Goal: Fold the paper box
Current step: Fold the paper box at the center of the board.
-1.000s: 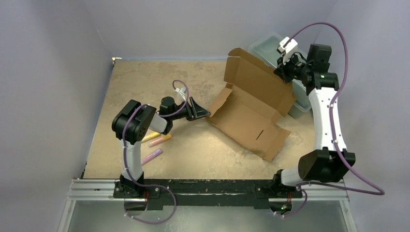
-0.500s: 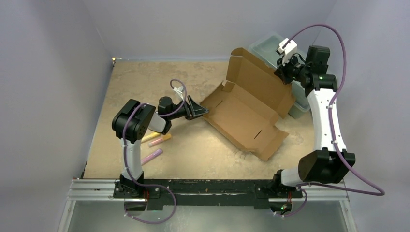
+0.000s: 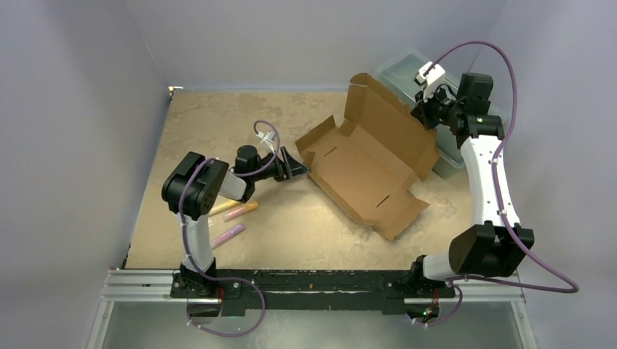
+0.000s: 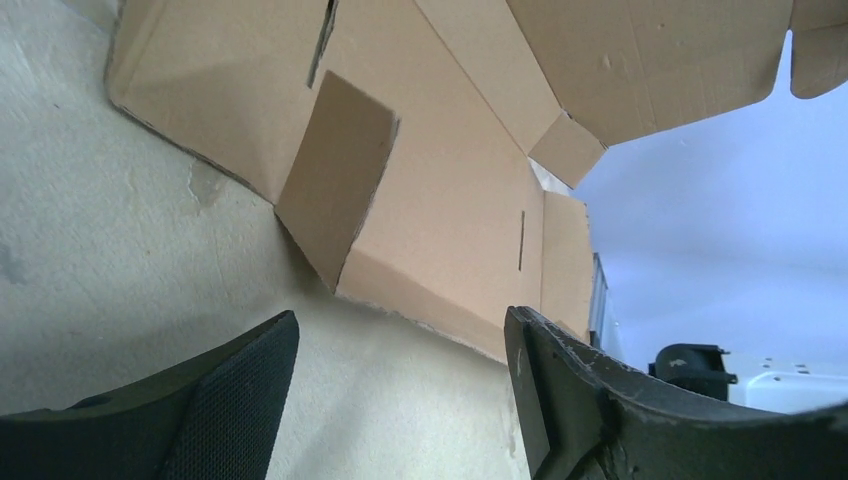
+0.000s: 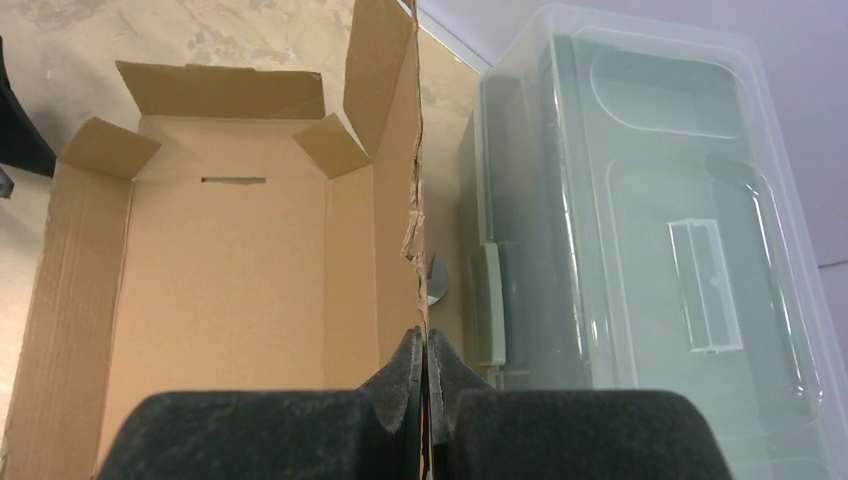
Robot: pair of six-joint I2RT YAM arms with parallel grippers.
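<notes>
At left, the left end effector (image 4: 400, 320) gapes empty; the brown corrugated cardboard box's (image 3: 364, 174) side flap (image 3: 314, 145) has relaxed outward, needing refolding; the right end effector (image 5: 426, 345) pinches the rear panel (image 3: 385, 120).

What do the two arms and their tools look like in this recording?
Both arms match: the left arm and right arm have white links between bulky black joint housings. A purple cable loops along each, ending at a white wrist plug. A green light glows on the right arm. The left tool and right tool have textured black wedge-shaped fingers.
</notes>
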